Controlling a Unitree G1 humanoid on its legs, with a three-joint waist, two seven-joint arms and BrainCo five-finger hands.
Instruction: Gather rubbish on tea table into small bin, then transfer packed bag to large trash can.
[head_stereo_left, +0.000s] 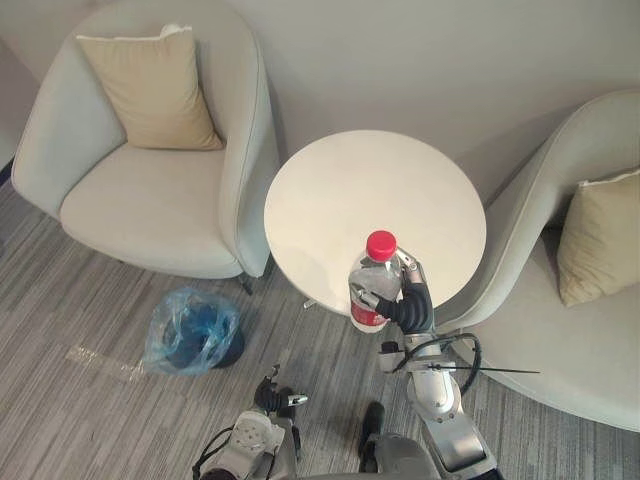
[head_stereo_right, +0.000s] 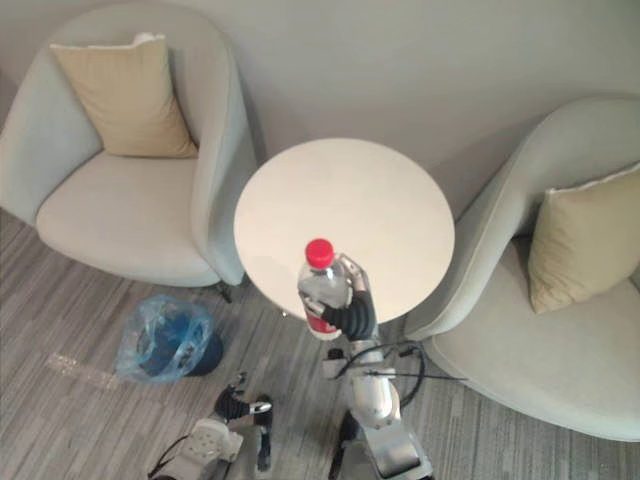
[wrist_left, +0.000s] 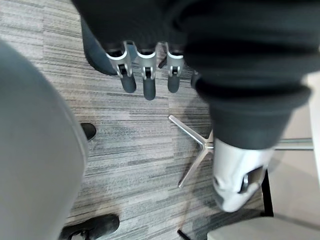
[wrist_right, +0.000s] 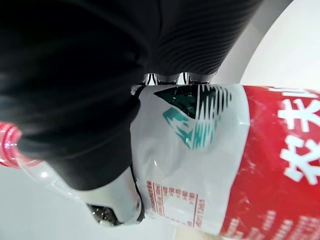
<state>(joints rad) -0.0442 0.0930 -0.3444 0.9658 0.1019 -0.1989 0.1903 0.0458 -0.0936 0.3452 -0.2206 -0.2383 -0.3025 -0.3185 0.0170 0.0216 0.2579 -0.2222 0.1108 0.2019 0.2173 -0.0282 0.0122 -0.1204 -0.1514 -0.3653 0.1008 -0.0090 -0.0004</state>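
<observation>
Step in hand: gather phase, item 1 was the plastic water bottle (head_stereo_left: 372, 280), red cap, red-and-white label. Right hand (head_stereo_left: 408, 308) had its fingers curled round the bottle's upper body, with the bottle upright at the near edge of the round tea table (head_stereo_left: 340, 180). The base was off the tabletop, not resting on the rim. Right wrist view showed the label right against the hand, so the wrap looked firm. The rest of the tabletop looked bare, so I judged this bottle to be the 1 piece of rubbish to gather. Small bin (head_stereo_left: 228, 350), lined with a blue bag (head_stereo_left: 185, 322), stood on the carpet to the robot's left of the table, near the left armchair (head_stereo_left: 150, 200) and well apart from the bottle. Left hand (wrist_left: 145, 80) hung low over the carpet, fingers straight and relaxed, holding nothing. Next move, my read: carry the bottle left and down past the table edge, get it over the bag mouth, then release. The bag mouth looked crumpled and partly folded in, so the drop needed centring or the bottle could catch the plastic and roll off. Bag transfer not started.
</observation>
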